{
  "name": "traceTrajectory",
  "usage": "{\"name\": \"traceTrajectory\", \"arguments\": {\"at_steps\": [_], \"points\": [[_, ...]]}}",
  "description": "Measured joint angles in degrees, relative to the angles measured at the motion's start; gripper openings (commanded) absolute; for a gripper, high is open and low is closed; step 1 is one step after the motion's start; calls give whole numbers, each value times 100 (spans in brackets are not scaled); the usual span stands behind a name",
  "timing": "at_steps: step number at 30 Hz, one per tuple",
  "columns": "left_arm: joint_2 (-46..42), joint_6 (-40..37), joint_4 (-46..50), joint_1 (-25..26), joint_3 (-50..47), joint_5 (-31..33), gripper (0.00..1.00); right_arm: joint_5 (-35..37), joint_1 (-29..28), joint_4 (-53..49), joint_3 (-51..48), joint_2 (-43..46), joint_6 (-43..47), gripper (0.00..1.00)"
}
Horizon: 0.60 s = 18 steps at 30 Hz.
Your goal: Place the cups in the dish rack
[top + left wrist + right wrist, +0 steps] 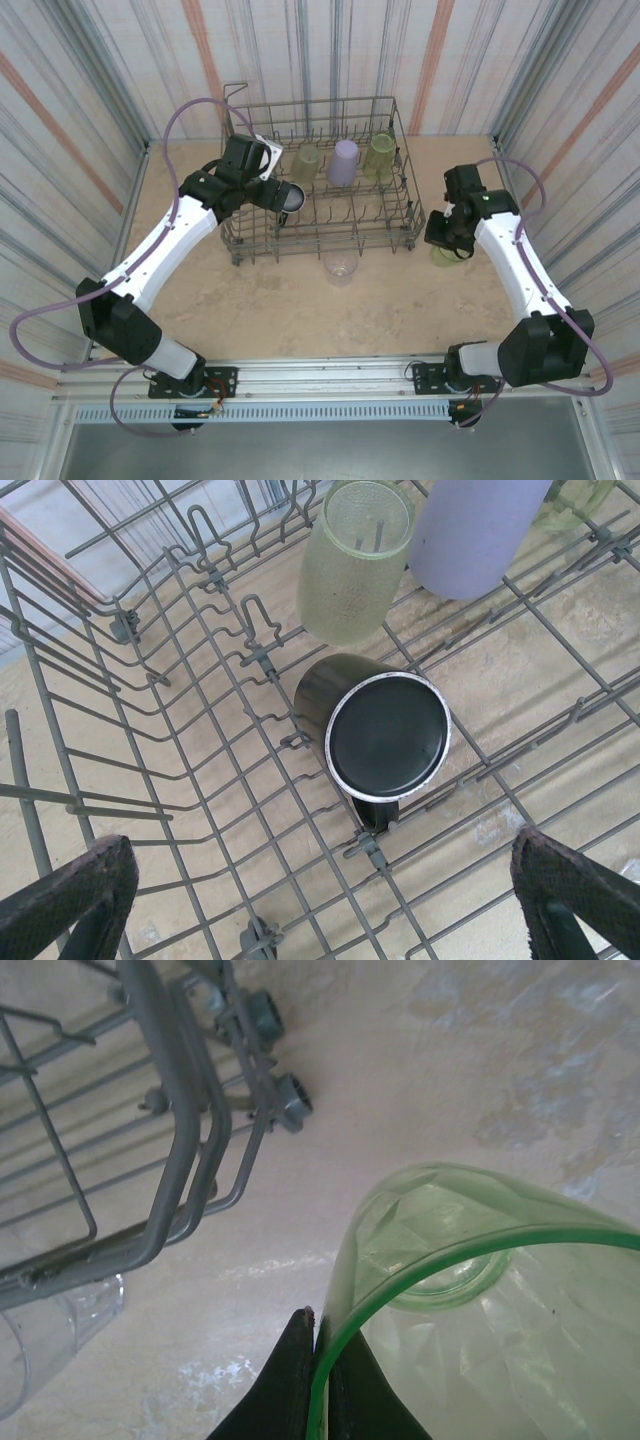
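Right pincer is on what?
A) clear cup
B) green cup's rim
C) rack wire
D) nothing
B: in the right wrist view the pincer pinches the green cup by its rim, in the air beside the rack. The clear cup sits apart.

3 yellow-green cups [305,160] [380,153] [470,1260], 1 lavender cup [344,162], 1 dark cup [385,735], 1 clear cup [340,268], 1 dish rack [320,232].

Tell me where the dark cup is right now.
In the top view the dark cup sits inside the dish rack, left side, just in front of a yellow-green cup; the left hand hangs open over it.
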State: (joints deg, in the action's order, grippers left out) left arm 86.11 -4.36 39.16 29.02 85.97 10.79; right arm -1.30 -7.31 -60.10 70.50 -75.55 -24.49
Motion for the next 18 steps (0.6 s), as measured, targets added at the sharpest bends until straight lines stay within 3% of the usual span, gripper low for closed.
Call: {"name": "traceTrajectory", "arguments": {"at_steps": [18], "points": [[81,2,133,0,17,46,99,-68,393,28,1823,-874,407,0]]}}
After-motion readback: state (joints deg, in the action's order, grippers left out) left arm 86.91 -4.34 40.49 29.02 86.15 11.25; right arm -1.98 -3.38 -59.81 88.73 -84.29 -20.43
